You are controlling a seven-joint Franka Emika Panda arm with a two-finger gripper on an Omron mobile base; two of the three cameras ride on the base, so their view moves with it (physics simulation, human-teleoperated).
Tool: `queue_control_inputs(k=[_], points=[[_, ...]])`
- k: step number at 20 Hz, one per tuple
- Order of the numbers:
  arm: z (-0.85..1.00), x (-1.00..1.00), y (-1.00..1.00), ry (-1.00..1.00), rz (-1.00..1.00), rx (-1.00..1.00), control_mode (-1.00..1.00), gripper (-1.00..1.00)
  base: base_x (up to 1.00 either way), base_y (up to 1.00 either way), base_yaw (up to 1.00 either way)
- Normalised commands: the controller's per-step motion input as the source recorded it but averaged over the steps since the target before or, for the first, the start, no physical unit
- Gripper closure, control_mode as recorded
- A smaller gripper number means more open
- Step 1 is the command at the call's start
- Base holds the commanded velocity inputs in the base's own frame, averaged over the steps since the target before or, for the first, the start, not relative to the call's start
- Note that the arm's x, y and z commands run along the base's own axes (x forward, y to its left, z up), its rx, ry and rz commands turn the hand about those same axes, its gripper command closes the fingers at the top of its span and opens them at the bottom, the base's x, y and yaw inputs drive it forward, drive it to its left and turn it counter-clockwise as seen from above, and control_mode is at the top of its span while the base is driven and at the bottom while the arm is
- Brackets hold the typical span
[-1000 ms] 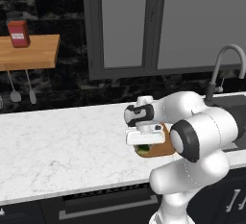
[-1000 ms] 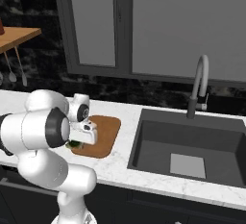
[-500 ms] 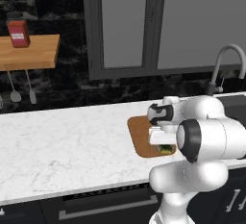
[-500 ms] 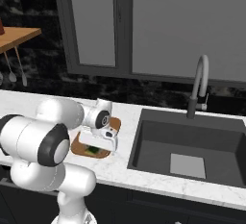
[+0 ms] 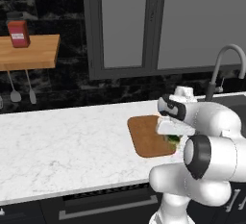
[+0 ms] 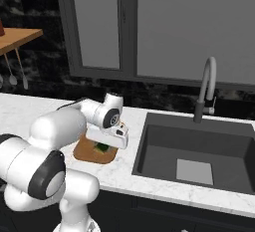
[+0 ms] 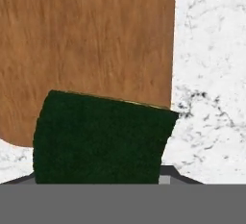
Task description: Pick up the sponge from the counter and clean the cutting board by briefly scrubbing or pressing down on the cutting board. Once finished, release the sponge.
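Hand view puts the sponge (image 7: 101,139) in our gripper (image 6: 103,145), clamped on it, hanging over the board's (image 7: 86,40) near corner; the board lies beneath and ahead, tabletop (image 7: 211,74) beside, so pressing goes down.

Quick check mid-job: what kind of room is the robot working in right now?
A kitchen, by the look of it: a white marble counter with a wooden cutting board on it, beside a dark sink with a curved faucet.
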Motion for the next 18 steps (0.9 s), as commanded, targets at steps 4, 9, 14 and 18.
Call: queue_control_inputs(k=[4,9,14,18], points=[[0.91,0.00,0.28,-0.48,0.00,-0.05,-1.00,1.00,0.00,0.00,0.00],[0.37,-0.28,0.70,-0.14,0.01,-0.14,-1.00,1.00,0.00,0.00,0.00],[0.09,-0.20,1.00,-0.04,0.00,-0.22,-1.00,1.00,0.00,0.00,0.00],[0.05,0.00,1.00,-0.06,0.00,-0.17,-1.00,1.00,0.00,0.00,0.00]])
